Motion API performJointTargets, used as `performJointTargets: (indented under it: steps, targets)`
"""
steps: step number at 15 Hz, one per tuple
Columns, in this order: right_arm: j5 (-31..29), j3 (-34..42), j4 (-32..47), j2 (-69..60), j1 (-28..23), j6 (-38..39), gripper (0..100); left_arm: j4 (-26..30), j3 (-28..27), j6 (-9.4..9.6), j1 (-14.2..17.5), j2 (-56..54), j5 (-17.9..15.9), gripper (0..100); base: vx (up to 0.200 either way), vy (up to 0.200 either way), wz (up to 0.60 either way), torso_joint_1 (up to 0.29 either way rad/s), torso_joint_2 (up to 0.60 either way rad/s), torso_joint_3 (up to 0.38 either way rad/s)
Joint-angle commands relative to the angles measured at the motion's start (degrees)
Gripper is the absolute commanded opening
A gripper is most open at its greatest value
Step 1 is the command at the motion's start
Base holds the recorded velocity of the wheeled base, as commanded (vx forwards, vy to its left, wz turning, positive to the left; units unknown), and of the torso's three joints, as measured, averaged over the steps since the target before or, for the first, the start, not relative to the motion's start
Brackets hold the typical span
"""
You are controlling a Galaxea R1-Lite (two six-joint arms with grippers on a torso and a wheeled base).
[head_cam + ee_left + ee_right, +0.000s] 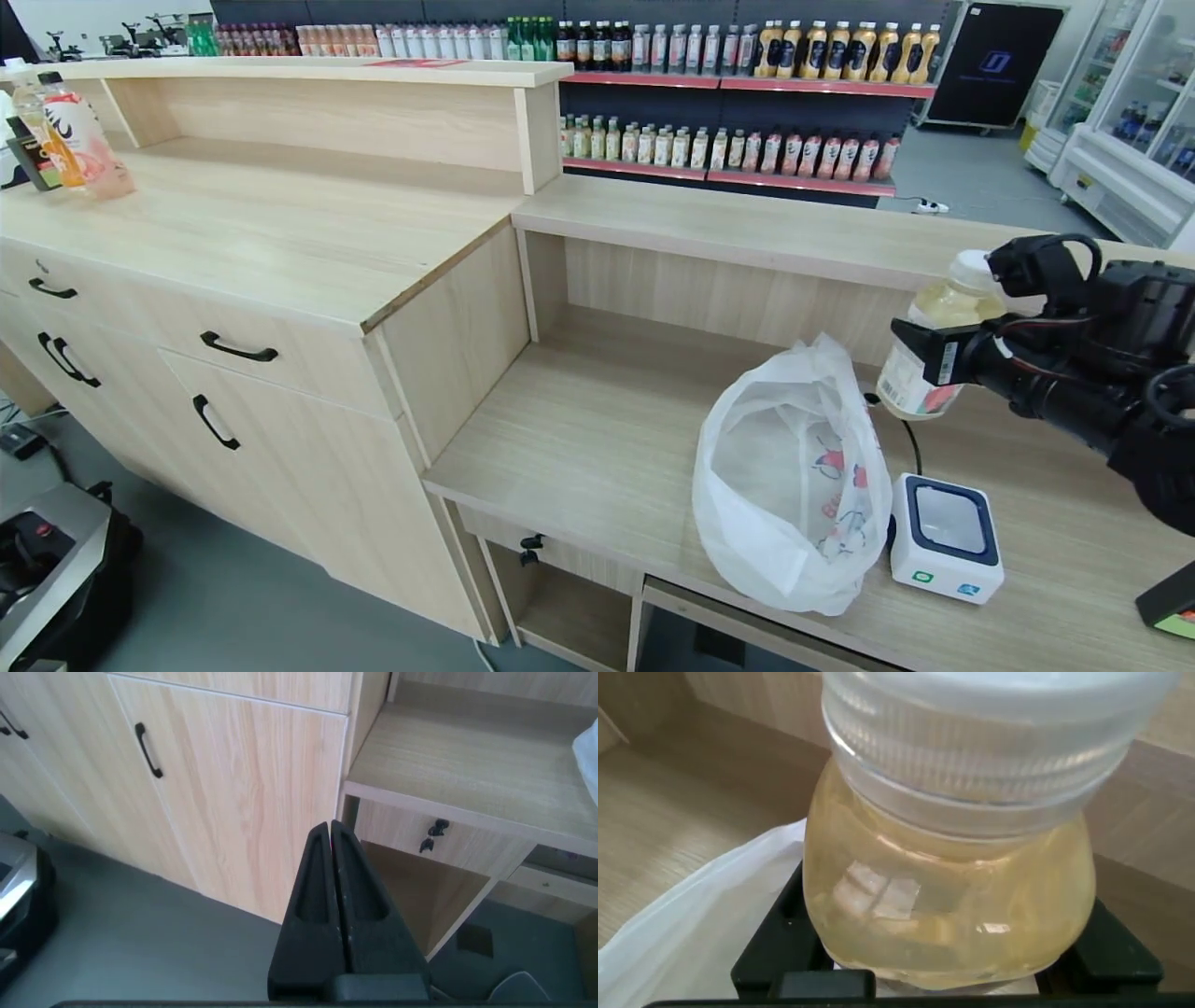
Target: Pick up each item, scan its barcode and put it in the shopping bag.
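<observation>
My right gripper (920,359) is shut on a clear bottle (934,341) of pale yellow drink with a white cap, held upright in the air above the counter, just right of the bag and behind the scanner. In the right wrist view the bottle (952,859) sits close up between the black fingers (771,952). The white plastic shopping bag (794,485) stands open on the low counter. A white barcode scanner (948,537) with a dark window lies to its right. My left gripper (334,896) is shut with nothing in it, hanging low beside the cabinet front.
Two more drink bottles (75,131) stand at the far left of the high counter (243,243). The low counter (579,439) has bare wood left of the bag. Cabinet doors with black handles (238,350) and a keyed drawer (432,835) face the floor. Stocked shelves stand behind.
</observation>
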Motion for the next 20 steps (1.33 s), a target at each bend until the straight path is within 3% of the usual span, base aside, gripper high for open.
performJointTargets:
  steps: [1,7,20]
  targets:
    - [0.07,-2.33,-1.87,7.91,1.68,0.54,0,0.00,0.00,0.00,0.00,0.00,0.02,0,0.000,0.000,0.00,0.000,0.00,0.000]
    - [0.16,-6.11,-8.73,18.80,6.17,0.80,0,0.00,0.00,0.00,0.00,0.00,0.02,0,0.000,0.000,0.00,0.000,0.00,0.000]
    - [8.42,-10.94,-16.90,30.76,6.34,0.01,0,0.00,0.00,0.00,0.00,0.00,0.02,0,0.000,0.000,0.00,0.000,0.00,0.000]
